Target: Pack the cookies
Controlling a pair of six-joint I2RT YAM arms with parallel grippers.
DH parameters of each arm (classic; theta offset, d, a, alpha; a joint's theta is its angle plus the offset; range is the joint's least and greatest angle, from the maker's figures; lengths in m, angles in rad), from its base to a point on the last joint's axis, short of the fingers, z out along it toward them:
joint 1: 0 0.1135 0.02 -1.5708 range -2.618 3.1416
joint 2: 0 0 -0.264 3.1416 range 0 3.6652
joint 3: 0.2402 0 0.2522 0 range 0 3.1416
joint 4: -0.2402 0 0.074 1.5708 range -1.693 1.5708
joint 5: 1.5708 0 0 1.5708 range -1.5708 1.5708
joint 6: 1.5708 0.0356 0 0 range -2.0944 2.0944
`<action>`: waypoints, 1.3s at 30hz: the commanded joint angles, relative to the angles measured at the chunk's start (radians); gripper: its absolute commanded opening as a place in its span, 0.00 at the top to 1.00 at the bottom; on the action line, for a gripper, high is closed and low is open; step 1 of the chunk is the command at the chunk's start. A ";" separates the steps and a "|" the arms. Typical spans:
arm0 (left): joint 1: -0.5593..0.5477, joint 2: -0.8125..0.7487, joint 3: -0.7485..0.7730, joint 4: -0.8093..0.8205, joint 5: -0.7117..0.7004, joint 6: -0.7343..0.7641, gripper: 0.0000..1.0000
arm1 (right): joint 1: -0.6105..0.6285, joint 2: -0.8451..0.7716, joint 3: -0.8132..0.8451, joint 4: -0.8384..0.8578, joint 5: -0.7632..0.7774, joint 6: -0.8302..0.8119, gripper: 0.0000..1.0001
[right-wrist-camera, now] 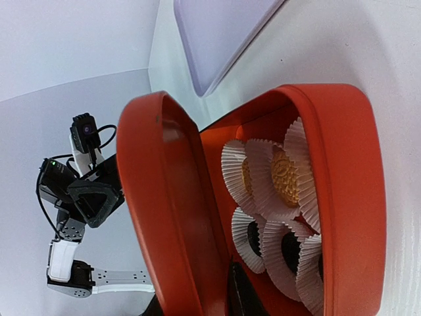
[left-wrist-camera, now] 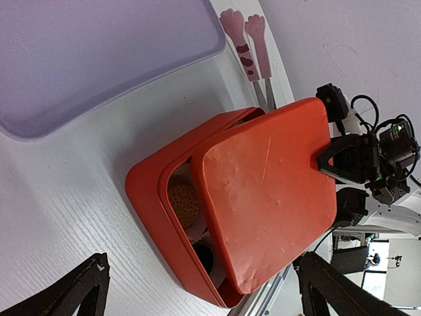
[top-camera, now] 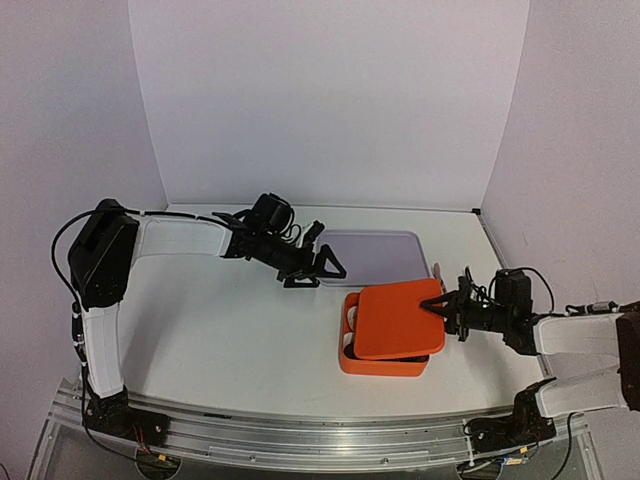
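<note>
Right wrist view shows cookies [right-wrist-camera: 284,176] in cups [right-wrist-camera: 233,168], partly hidden from top view, right pincer [top-camera: 441,303] grasping lid [top-camera: 400,318], left pincer [top-camera: 320,272] released

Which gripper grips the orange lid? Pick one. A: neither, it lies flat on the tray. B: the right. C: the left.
B: the right gripper clamps the lid by its edge, tilted over the orange box; the left gripper hangs open, apart.

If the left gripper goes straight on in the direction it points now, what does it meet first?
Probably the orange box, its wall facing the left gripper, just under the tilted lid; the height is hard to judge.
</note>
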 commanded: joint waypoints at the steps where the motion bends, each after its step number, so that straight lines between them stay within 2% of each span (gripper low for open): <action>1: -0.007 0.006 0.039 0.026 0.021 -0.004 0.00 | -0.005 -0.054 -0.017 0.037 0.014 0.068 0.81; 12: -0.014 0.038 0.060 0.022 0.029 -0.019 0.00 | -0.005 -0.022 -0.034 0.039 -0.014 0.068 0.78; 30: -0.026 0.065 0.093 -0.008 0.029 -0.016 0.00 | -0.061 0.021 -0.063 0.015 -0.042 0.049 0.66; 36: -0.027 0.084 0.114 -0.016 0.036 -0.013 0.00 | -0.071 0.000 -0.023 -0.056 -0.079 0.001 0.57; 39: -0.029 0.092 0.123 -0.018 0.039 -0.013 0.00 | -0.078 -0.033 -0.005 -0.147 -0.066 -0.043 0.55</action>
